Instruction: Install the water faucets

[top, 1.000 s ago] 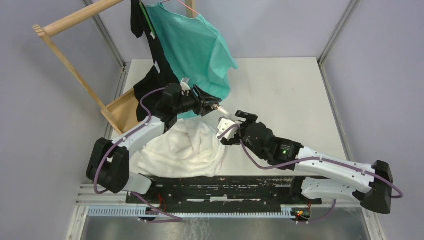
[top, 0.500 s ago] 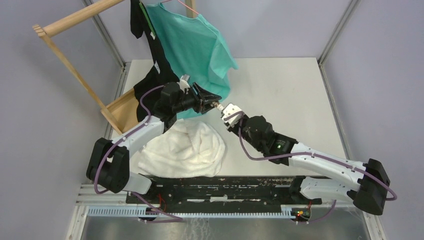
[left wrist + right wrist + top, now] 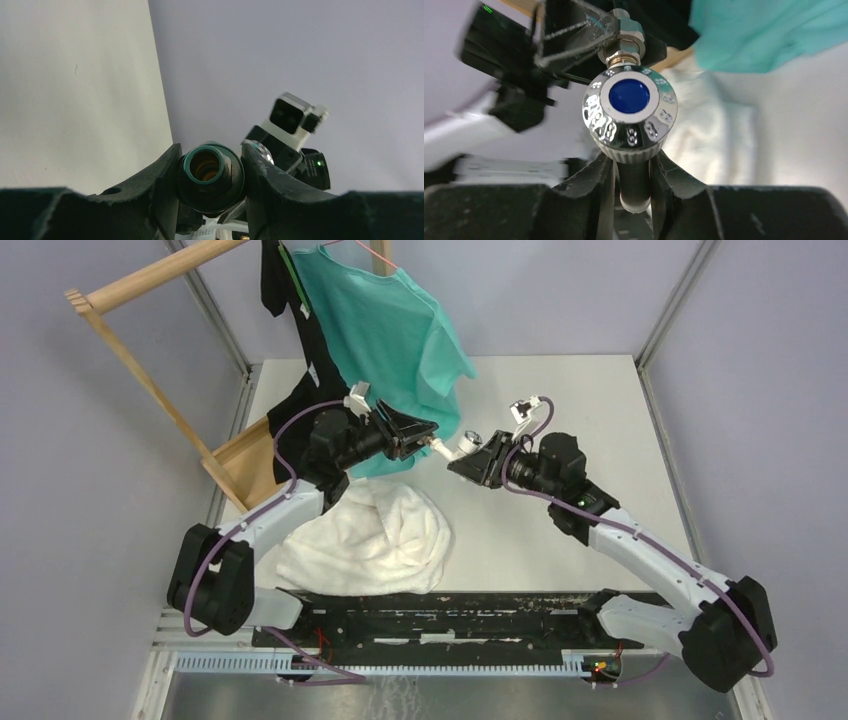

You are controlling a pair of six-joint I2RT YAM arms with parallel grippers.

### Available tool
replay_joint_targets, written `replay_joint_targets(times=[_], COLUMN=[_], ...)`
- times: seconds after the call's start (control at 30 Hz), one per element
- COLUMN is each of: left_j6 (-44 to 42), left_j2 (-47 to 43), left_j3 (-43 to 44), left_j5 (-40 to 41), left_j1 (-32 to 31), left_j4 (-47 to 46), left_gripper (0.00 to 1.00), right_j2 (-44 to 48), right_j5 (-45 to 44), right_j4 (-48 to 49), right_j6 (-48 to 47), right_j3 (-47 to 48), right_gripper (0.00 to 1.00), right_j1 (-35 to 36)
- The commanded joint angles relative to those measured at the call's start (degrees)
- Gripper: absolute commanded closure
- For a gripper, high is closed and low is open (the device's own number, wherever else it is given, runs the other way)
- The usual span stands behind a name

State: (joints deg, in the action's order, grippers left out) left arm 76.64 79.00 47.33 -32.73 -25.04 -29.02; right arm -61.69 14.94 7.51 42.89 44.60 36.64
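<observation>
The right gripper (image 3: 632, 165) pinches the stiff, likely slippery faucet (image 3: 630, 117) by its stem, at 6 o'clock of the knob; the left gripper (image 3: 210, 155) clamps the fitting (image 3: 210, 175).

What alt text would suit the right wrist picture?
A shiny round faucet knob with a blue centre dot fills the middle, its stem pinched by the right gripper. A silver metal fitting meets its top edge; teal cloth and white towel show behind.
</observation>
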Motion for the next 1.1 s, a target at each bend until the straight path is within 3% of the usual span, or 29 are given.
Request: replay_joint_targets(times=[0.0,0.03,0.07,0.13,0.17,0.3,0.43,0.53,0.6,0.7,0.93,1.07], left_j6=[-4.4,-4.8,-4.9,-4.5,-4.3,-4.5,-5.5,-5.2,-5.4,-5.8,-6.5,-6.7], left_j2=[-4.6,-4.8,-5.0,-5.1,-5.2,-5.7,-6.0,-5.6,-5.3,-5.0,-3.9,-3.4], left_j3=[0.4,0.5,0.4,0.7,0.8,1.0,1.4,1.9,2.4,3.2,4.7,4.9], left_j5=[-3.1,-3.1,-3.0,-3.0,-3.1,-2.3,-1.8,-1.9,-1.9,-1.9,-2.6,-2.9], left_j1=[-0.6,-0.6,-0.6,-0.6,-0.6,-0.6,-0.6,-0.6,-0.6,-0.6,-0.6,-0.6], left_j4=[-6.5,-6.0,-5.8,-5.5,-5.2,-2.9,-0.2,0.4,0.7,1.7,3.3,3.9], left_gripper=[0.97,0.97,0.97,0.97,0.97,0.97,0.97,0.97,0.97,0.97,0.97,0.97], right_j2=[-5.3,-6.9,-8.3,-9.9,-9.7,-2.0,8.6,14.2,16.8,17.4,8.3,3.9], right_j5=[16.1,18.5,20.4,23.2,23.8,21.1,9.0,6.8,-0.5,-10.8,-36.6,-44.1], right_j4=[19.0,23.4,26.9,28.2,25.9,2.4,-25.5,-32.7,-37.7,-40.0,-39.1,-34.8], right_j6=[33.9,39.4,43.6,46.1,45.2,28.3,4.6,-12.6,-23.4,-34.3,-49.5,-58.6], right_j3=[-2.8,-4.0,-5.0,-6.0,-6.3,-3.6,6.2,10.8,14.3,17.0,20.6,19.1], right_gripper=[0.88,0.83,0.71,0.36,0.27,0.1,0.0,0.0,0.0,0.0,0.0,0.0], right_j1=[-10.6,-12.3,-13.7,-15.7,-16.4,-17.2,-17.2,-15.7,-9.8,0.3,23.1,31.8])
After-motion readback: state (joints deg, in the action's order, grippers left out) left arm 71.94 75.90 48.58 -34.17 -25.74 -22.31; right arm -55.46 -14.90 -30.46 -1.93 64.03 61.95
